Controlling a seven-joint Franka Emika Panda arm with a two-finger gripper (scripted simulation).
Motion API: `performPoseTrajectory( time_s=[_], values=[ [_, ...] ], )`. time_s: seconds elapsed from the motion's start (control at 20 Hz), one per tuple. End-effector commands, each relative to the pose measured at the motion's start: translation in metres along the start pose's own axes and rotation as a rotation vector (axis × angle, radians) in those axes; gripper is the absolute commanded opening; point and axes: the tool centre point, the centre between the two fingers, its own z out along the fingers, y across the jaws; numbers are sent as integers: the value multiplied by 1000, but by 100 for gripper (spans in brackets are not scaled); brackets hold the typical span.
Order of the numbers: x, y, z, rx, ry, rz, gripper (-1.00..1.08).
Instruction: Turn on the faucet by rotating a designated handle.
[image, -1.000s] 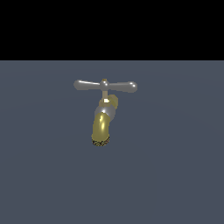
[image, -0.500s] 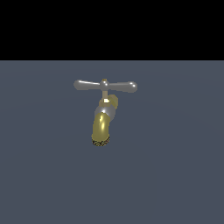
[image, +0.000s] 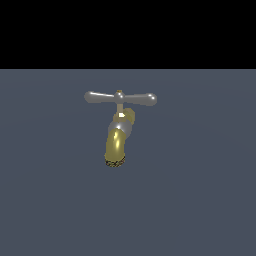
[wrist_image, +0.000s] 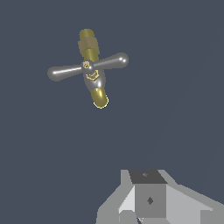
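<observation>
While we look through the exterior view, we see the faucet (image: 118, 136) standing alone near the middle of a flat grey floor (image: 200, 200), its brass spout curving down toward us to a dark mesh tip. Across its top lies the handle (image: 120, 98), a silver crossbar with bulbous ends, roughly level and reaching out to both sides of a thin stem. No arm shows in this view, and nothing else lies near the tap. Through the wrist view, we see the faucet (wrist_image: 92, 65) from above, with the handle (wrist_image: 87, 67) crossing the spout at a slight tilt. The gripper (wrist_image: 142, 214) shows only as a grey housing at the frame's edge, well apart from the tap; its fingertips are cut off, so we cannot tell whether the pincer is released or clenched.
</observation>
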Motion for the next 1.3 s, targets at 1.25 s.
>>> performPoseTrajectory(
  time_s=[1.25],
  values=[
    [128, -100, 93, 25, -26, 651, -100]
  ],
)
